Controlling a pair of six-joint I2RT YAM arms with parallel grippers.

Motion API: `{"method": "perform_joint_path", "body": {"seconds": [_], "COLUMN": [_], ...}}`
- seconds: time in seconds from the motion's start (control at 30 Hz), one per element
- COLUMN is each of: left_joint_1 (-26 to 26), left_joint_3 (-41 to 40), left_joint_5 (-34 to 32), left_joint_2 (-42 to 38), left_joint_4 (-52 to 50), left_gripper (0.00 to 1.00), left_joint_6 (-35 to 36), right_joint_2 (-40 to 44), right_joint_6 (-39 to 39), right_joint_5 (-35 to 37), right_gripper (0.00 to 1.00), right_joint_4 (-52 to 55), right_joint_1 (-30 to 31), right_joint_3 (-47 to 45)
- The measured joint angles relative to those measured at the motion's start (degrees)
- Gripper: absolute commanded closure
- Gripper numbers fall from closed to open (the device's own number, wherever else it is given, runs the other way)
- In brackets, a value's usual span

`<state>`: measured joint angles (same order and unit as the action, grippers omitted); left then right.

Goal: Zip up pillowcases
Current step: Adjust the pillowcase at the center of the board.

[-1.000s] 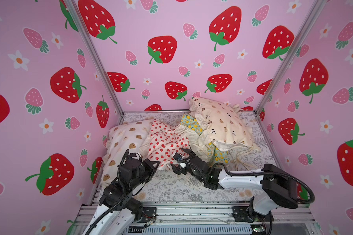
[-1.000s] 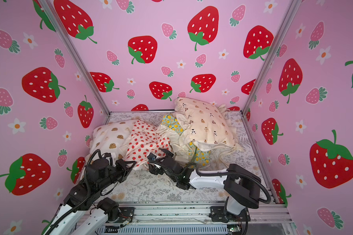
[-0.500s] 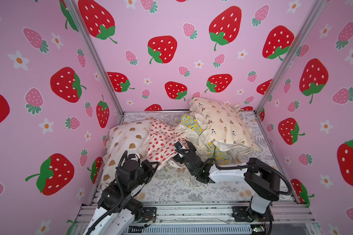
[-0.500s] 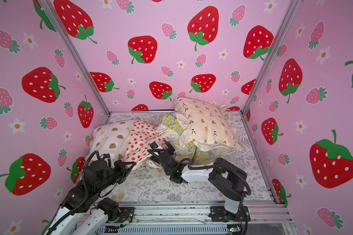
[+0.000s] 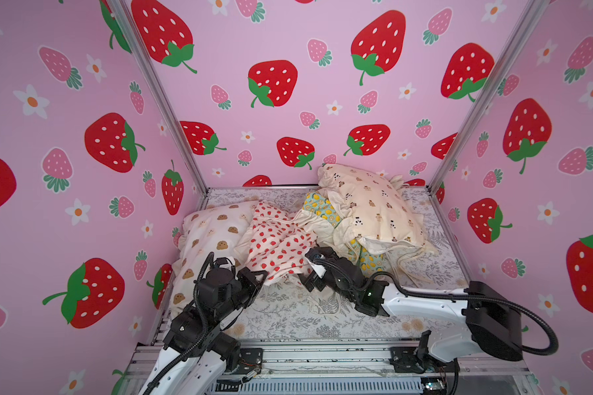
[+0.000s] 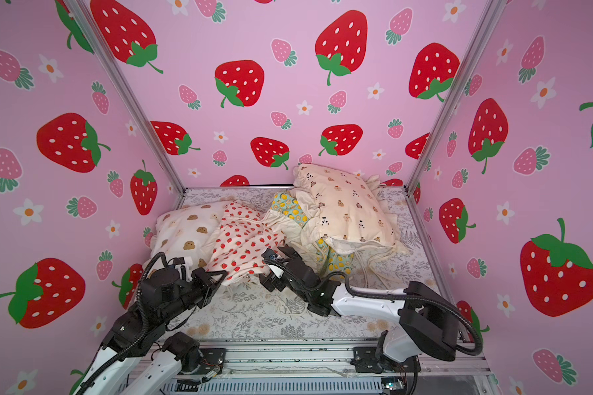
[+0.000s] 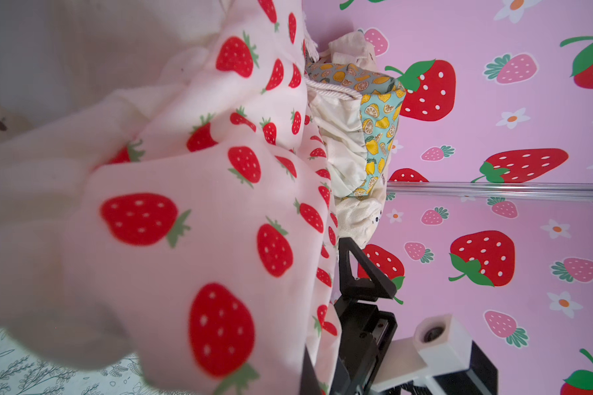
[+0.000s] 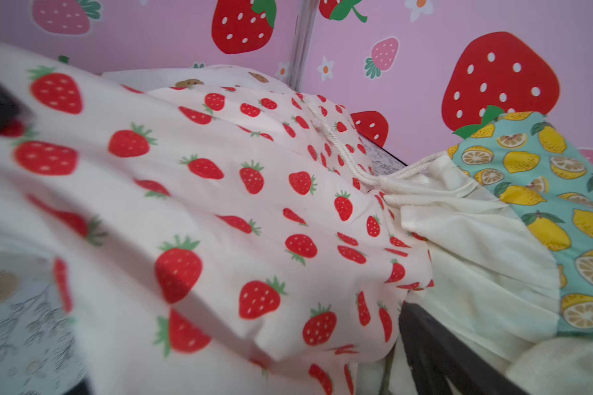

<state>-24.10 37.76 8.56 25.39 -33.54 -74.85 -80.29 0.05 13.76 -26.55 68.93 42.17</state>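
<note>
Pinching a lower corner of the strawberry pillowcase (image 5: 274, 242) at centre frame, the left gripper (image 5: 259, 275) is clamped shut. The right gripper (image 5: 310, 270) gapes open around the cloth's edge. I'd keep it taut and find the zip pull first.

Your cookie pillowcase (image 5: 206, 236) lies leftmost on the sheet (image 5: 288, 314), the strawberry pillowcase (image 5: 274, 242) just right of it, perhaps overlapping; further right, the bear pillowcase (image 5: 374, 208) sits atop the lemon pillowcase (image 5: 319, 207).

Robot test cell. Strawberry-print panels (image 5: 322, 41) on aluminium posts (image 5: 162, 102) enclose the tabletop (image 5: 288, 314). The left arm (image 5: 192, 331) and right arm (image 5: 425, 304) bolt to a slotted rail (image 5: 322, 354).
</note>
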Motion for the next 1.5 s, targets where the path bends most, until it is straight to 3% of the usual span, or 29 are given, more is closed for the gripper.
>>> {"method": "perform_joint_path", "body": {"seconds": [0.17,0.23,0.43,0.67,0.73,0.8,0.87,1.17,1.27,1.33,1.43,1.5], "left_joint_1": [0.0,0.0,0.0,0.04,0.04,0.04,0.04,0.61,0.96,1.36,2.01,2.27], "left_joint_3": [0.0,0.0,0.0,0.0,0.0,0.0,0.0,-1.97,-4.02,-4.68,-5.57,-5.77], "left_joint_5": [-0.22,-0.59,-0.66,-0.63,-0.61,-0.61,-0.72,-5.05,-6.69,-7.72,-8.79,-9.05], "left_joint_2": [0.2,0.2,0.22,0.74,1.14,1.62,2.14,4.72,5.97,6.58,6.86,7.23], "left_joint_4": [0.52,0.57,0.63,0.76,0.74,0.74,0.52,-1.07,-1.36,-1.79,-2.29,-2.86], "left_gripper": [1.0,1.0,1.0,1.0,1.0,1.0,1.0,1.0,0.98,0.96,0.83,0.65], "left_joint_6": [0.0,0.0,0.04,0.22,0.46,1.03,1.86,5.86,6.6,7.48,8.74,10.27], "right_joint_2": [5.81,7.04,8.04,3.28,1.53,0.94,1.18,-1.4,-5.11,-6.91,-9.03,-10.27], "right_joint_6": [3.91,6.51,21.14,33.94,35.41,36.63,37.18,38.18,38.29,38.53,38.16,37.13], "right_joint_5": [-6.71,-7.89,-8.33,-9.81,-9.05,-7.32,-4.83,1.03,1.25,1.11,0.87,0.79], "right_gripper": [0.0,0.04,0.46,0.55,0.54,0.41,0.4,0.17,0.18,0.24,0.36,0.46], "right_joint_4": [6.49,8.83,15.69,18.62,19.56,21.05,23.41,31.8,33.42,33.99,33.9,33.9], "right_joint_1": [0.33,0.37,2.14,4.9,5.18,5.25,5.33,5.09,4.57,3.91,2.34,1.68], "right_joint_3": [-1.38,-1.36,0.33,7.37,9.14,9.53,9.51,9.64,9.97,9.97,10.21,10.91]}}
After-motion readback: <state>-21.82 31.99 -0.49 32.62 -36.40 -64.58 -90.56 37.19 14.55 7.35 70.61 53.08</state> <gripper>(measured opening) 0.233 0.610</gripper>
